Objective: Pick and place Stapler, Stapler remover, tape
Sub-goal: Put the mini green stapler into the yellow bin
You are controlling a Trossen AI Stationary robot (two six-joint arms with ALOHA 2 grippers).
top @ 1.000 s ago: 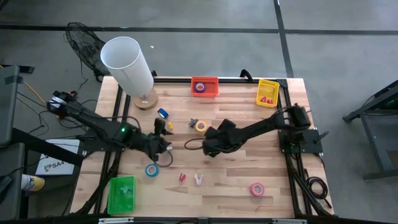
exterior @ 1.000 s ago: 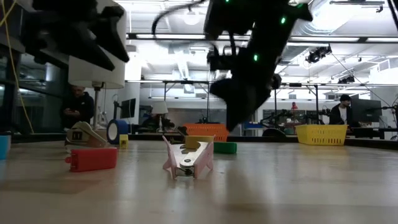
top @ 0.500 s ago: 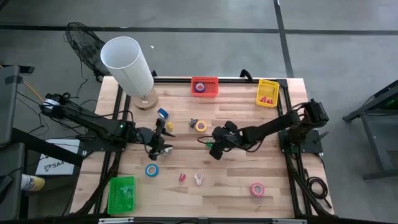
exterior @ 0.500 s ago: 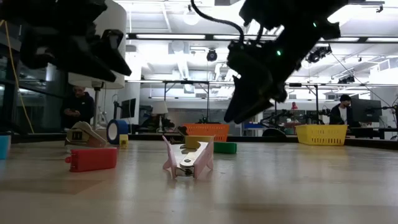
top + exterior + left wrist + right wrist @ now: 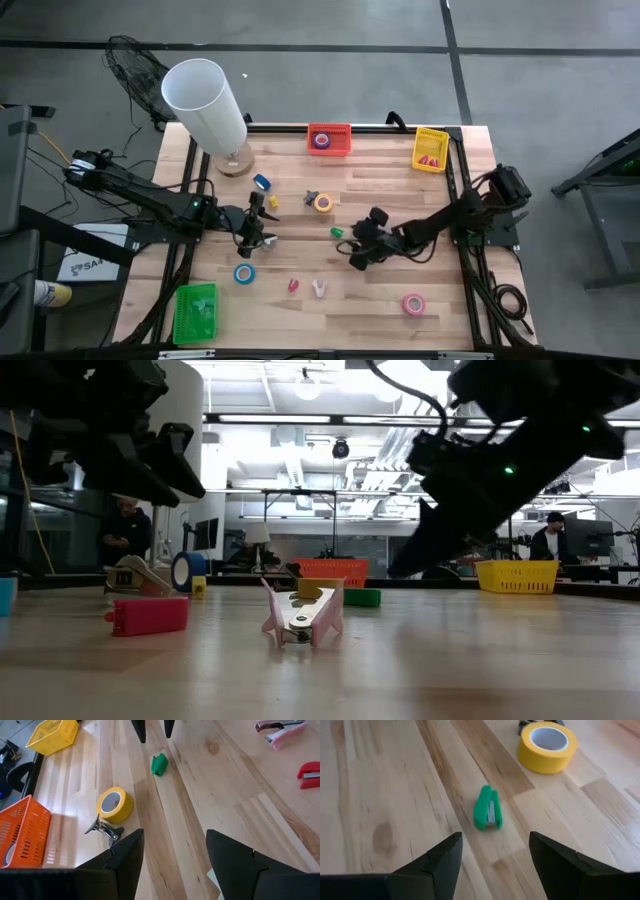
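The green stapler [image 5: 337,232] [image 5: 487,809] lies on its side at mid-table. My right gripper [image 5: 358,252] [image 5: 492,870] hovers open just to its near-right, touching nothing. The yellow tape roll [image 5: 323,202] [image 5: 115,805] lies flat beyond the stapler, beside a small black clip-like item [image 5: 105,829]. My left gripper [image 5: 256,233] [image 5: 172,865] hangs open left of centre, facing the stapler [image 5: 159,764]. The blue tape [image 5: 244,273], red stapler [image 5: 292,286] [image 5: 148,615], pink stapler remover [image 5: 319,288] [image 5: 300,615] and pink tape [image 5: 413,303] lie toward the near edge.
At the far edge stand an orange basket [image 5: 329,138] with a tape roll inside and a yellow basket [image 5: 431,148] with red items. A green basket [image 5: 196,310] sits at the near-left corner, and a tall white cylinder [image 5: 205,105] at the far-left corner. Small blue [image 5: 262,183] and yellow [image 5: 273,202] items lie near my left gripper.
My right gripper has drawn back from above the green stapler toward the table's right and near edges, leaving the stapler uncovered and lying where it was. My left arm has lowered slightly.
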